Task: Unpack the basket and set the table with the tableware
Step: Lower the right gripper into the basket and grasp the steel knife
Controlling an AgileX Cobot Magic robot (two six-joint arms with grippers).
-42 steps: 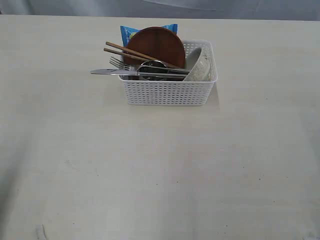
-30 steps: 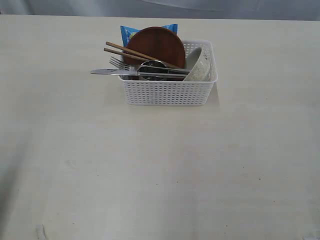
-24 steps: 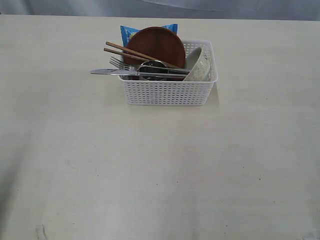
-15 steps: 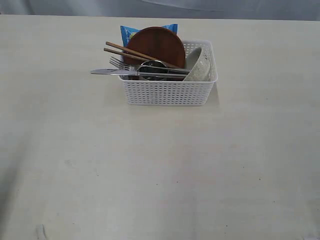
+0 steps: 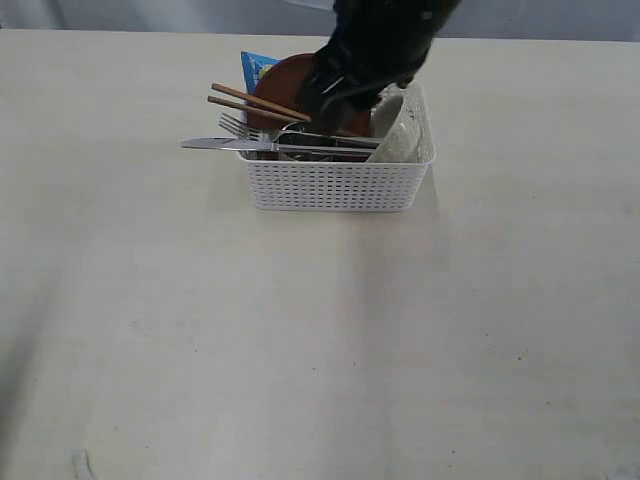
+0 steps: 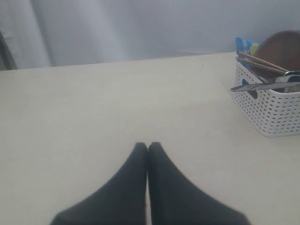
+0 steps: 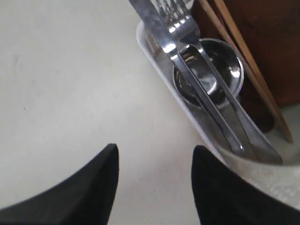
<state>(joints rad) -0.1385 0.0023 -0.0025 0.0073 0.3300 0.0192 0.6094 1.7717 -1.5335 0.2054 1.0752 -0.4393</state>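
The white basket [image 5: 330, 185] stands at the table's [image 5: 300, 340] far middle. The steel knife [image 5: 230, 145], fork [image 5: 238, 126] and chopsticks [image 5: 245, 101] stick out over its left rim. Inside are the steel cup [image 7: 220, 70], the brown plate [image 5: 283, 82] on edge and the white bowl [image 5: 405, 135]. The wooden spoon is hidden. My right arm [image 5: 375, 45] reaches in over the basket, and my right gripper [image 7: 154, 152] is open, empty, above the basket's rim [image 7: 187, 122] by the knife [image 7: 187, 70]. Away to the left, my left gripper [image 6: 148, 145] hangs shut over bare table.
A blue snack packet [image 5: 252, 66] stands behind the plate in the basket. Pale tabletop stretches in front of the basket and to both sides. A grey backdrop runs along the table's far edge.
My right arm has come into the exterior view and now hangs over the basket, covering part of the plate. The basket and its contents have not moved.
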